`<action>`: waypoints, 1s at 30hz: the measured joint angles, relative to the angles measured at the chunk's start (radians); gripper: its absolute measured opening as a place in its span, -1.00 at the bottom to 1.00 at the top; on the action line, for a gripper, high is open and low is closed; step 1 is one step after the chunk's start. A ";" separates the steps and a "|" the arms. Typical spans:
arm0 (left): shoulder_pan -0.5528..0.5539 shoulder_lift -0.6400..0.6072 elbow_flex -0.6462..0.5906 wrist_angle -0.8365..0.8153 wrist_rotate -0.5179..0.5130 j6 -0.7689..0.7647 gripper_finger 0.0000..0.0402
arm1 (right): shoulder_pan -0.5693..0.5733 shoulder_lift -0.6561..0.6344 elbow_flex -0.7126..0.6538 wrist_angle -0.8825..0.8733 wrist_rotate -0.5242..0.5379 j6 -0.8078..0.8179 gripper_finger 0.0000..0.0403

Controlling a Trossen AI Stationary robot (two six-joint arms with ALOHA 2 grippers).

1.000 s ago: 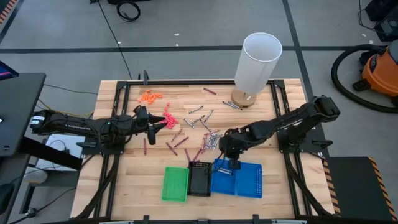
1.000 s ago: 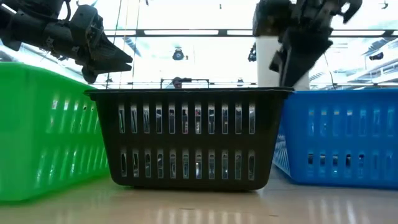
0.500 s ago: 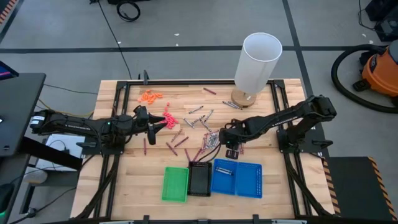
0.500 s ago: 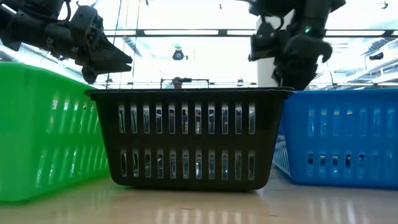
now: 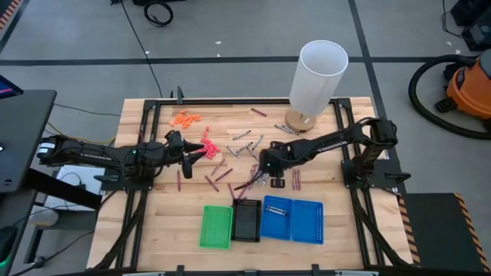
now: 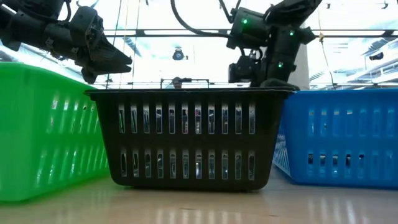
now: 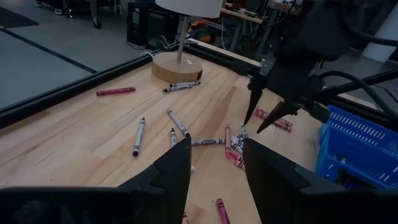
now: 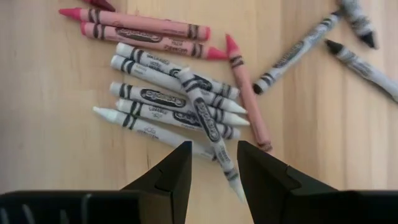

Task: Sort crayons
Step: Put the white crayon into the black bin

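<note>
Right gripper (image 5: 263, 163) open, empty, above grey crayons (image 8: 174, 99); left gripper (image 5: 201, 151) open, empty; lamp (image 5: 316, 80) behind.

The crayons (image 8: 168, 99) carry printed wrapper labels, and the brand name Crayola is legible on some.

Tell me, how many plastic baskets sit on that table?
4, side by side along the table's near edge: a green basket, a black basket, and two blue baskets.
</note>
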 joint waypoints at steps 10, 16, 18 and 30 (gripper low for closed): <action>0.000 0.000 0.000 -0.002 0.000 0.005 -0.22 | -0.030 0.038 0.000 0.062 -0.053 -0.083 -0.32; 0.000 0.000 0.000 -0.007 0.000 0.005 -0.22 | -0.032 0.079 0.001 0.086 -0.057 -0.092 -0.32; 0.000 0.000 0.000 -0.007 0.000 0.006 -0.22 | -0.032 0.090 0.004 0.092 -0.055 -0.092 -0.35; 0.000 0.000 0.000 -0.008 0.000 0.006 -0.22 | -0.032 0.087 0.002 0.103 -0.025 -0.083 -0.73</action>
